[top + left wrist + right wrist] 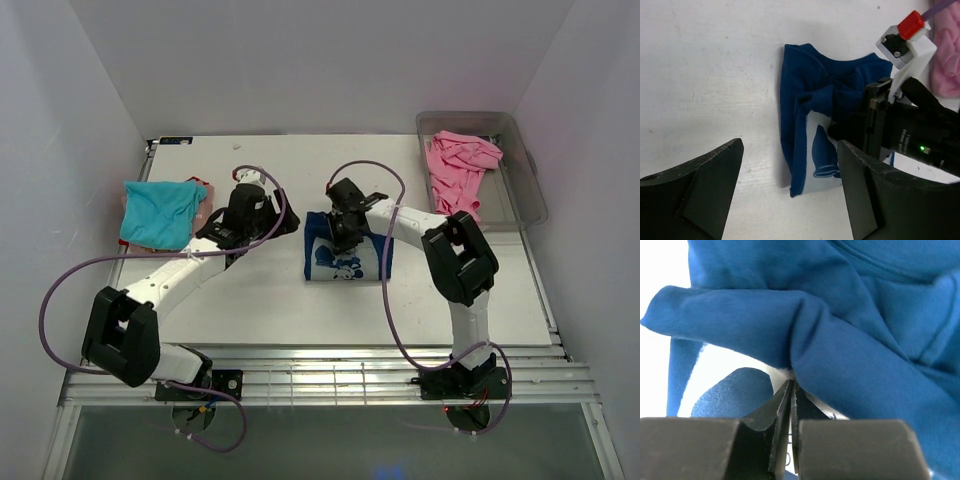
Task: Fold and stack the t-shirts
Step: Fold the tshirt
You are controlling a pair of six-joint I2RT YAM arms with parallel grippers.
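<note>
- Navy shirt (345, 262) is lying mid-surface, part-folded, white print showing on its near part. A ridge of its cloth is pinched in the right end effector (791, 386), fingers pressed together on it.
- Fold is prob. best carried low & slow, so lower layers aren't dragged. Edges should be matched before release.
- Left end effector (790, 145) is held apart & empty, just left of the shirt. It could be used to pin that edge.
- Bare surface (270, 300) is seen near & left. Turquoise shirt (160, 212) at left edge & pink shirt (458, 170) in tub (530, 195) are well apart.

On the white table (270, 300): navy blue cloth t-shirt (340, 265), centre; turquoise cloth t-shirt (160, 213), left. A clear plastic tub (515, 180), right rear.
</note>
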